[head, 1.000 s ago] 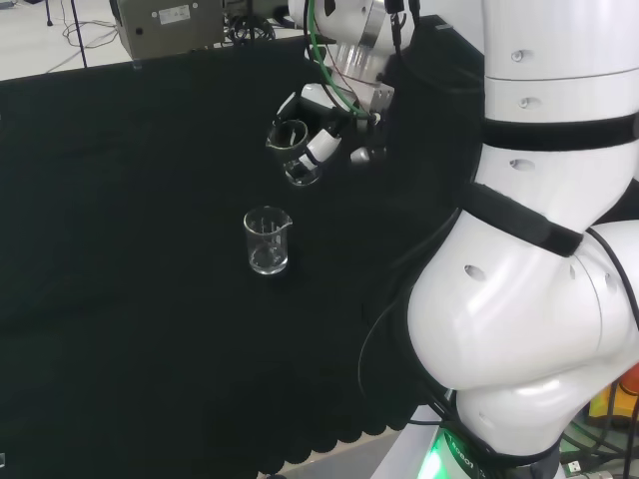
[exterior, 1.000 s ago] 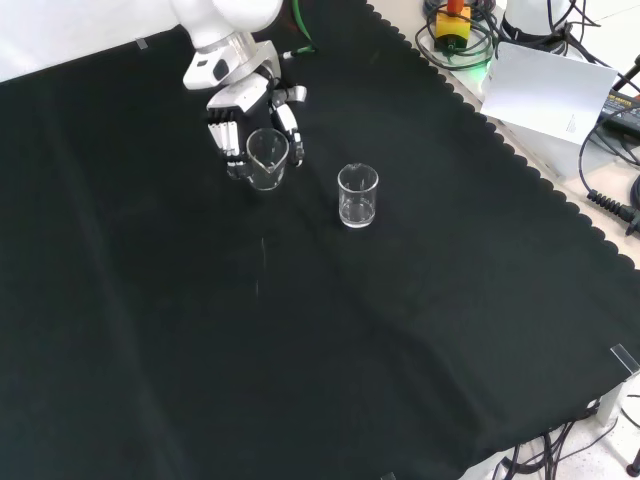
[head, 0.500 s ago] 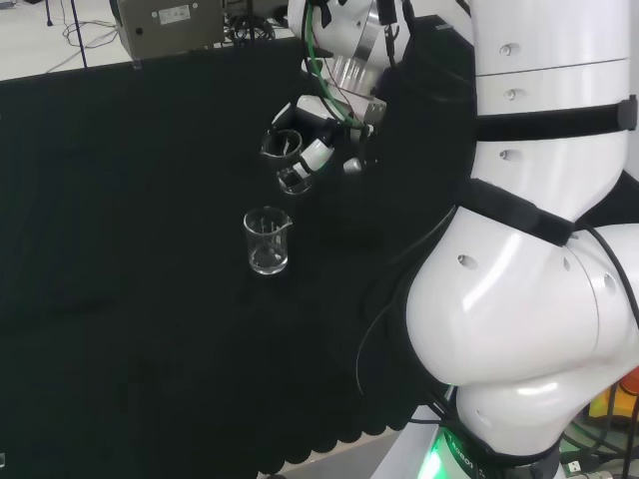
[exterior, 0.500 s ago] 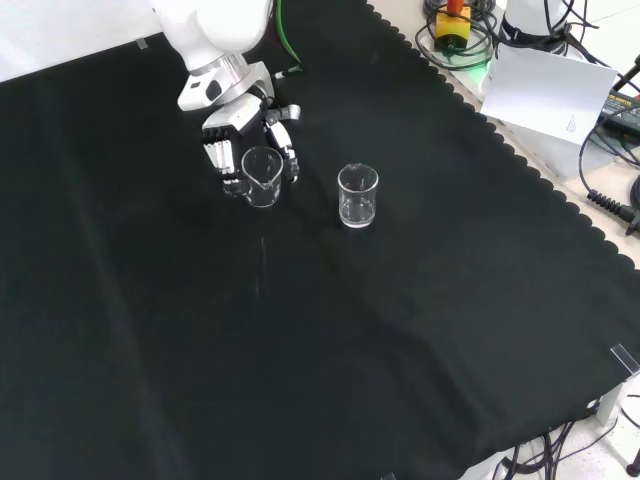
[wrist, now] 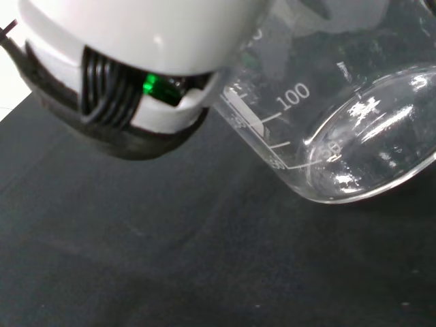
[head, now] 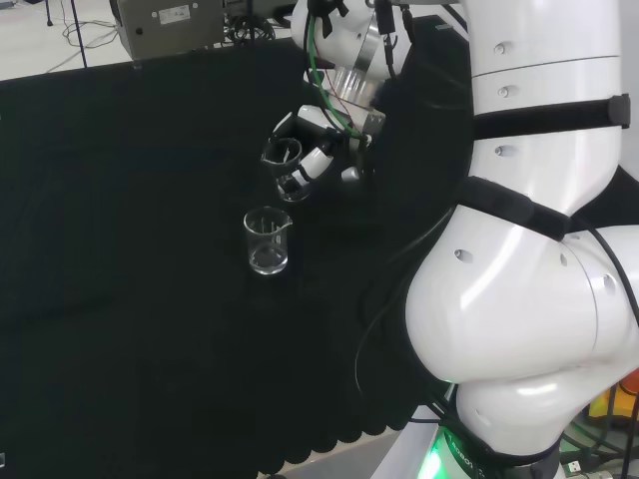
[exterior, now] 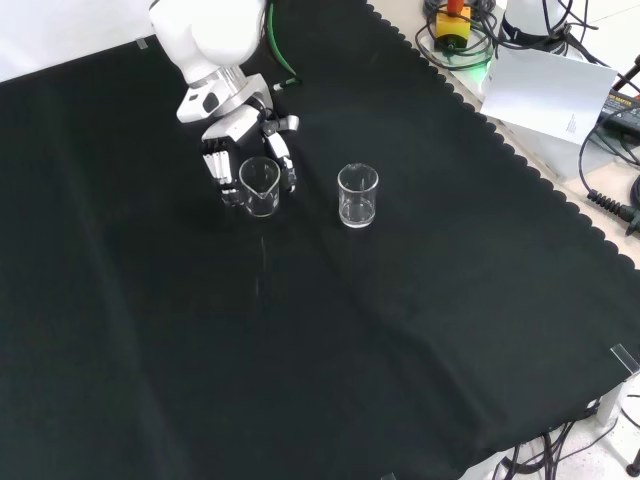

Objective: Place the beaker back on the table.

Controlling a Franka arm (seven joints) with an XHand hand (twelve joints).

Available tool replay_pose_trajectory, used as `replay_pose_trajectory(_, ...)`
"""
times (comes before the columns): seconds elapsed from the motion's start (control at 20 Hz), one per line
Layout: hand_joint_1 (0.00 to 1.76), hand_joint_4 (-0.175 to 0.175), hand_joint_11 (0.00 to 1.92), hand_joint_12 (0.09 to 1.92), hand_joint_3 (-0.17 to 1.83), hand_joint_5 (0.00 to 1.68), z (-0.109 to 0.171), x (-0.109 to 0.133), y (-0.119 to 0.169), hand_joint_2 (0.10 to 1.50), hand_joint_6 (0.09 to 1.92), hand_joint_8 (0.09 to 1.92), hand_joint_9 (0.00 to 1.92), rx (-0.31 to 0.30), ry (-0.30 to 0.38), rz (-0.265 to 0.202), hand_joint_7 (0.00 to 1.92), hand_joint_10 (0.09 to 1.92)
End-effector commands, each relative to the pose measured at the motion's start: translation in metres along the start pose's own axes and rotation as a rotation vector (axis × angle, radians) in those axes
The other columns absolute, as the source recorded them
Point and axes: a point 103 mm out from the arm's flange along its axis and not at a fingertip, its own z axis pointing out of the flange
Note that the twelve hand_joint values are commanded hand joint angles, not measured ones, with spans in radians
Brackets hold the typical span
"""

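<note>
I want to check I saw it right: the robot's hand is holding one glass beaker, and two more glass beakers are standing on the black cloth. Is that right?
Not quite. The hand does hold one beaker, but just one other beaker stands by itself on the black cloth, not two. The front view shows this plainly, and the head view agrees.

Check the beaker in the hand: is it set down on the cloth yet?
No, not yet. The fingers are curled round the beaker, and the wrist view shows its base tilted, apparently off the cloth.
</note>
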Motion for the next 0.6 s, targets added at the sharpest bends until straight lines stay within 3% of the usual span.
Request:
replay_pose_trajectory(0.05, 1.32, -0.175, 1.36, 0.66, 0.5, 1.32, 0.012, -0.002, 0.009, 0.71, 0.51, 0.47, 1.7, -0.016, 0.035, 0.001, 1.37, 0.09)
replay_pose_trajectory(0.45, 1.31, -0.175, 1.33, 0.67, 0.47, 1.29, 0.008, -0.011, -0.003, 0.74, 0.56, 0.53, 1.68, 0.0, 0.038, 0.021, 1.33, 0.09)
replay_pose_trajectory(0.5, 1.31, -0.114, 1.33, 0.67, 0.54, 1.28, 0.009, -0.01, -0.002, 0.7, 0.57, 0.51, 1.67, 0.0, 0.039, 0.022, 1.37, 0.09)
replay_pose_trajectory(0.6, 1.33, -0.146, 1.29, 0.69, 0.39, 1.23, 0.009, -0.011, -0.002, 0.8, 0.64, 0.67, 1.6, -0.007, 0.05, 0.019, 1.25, 0.09)
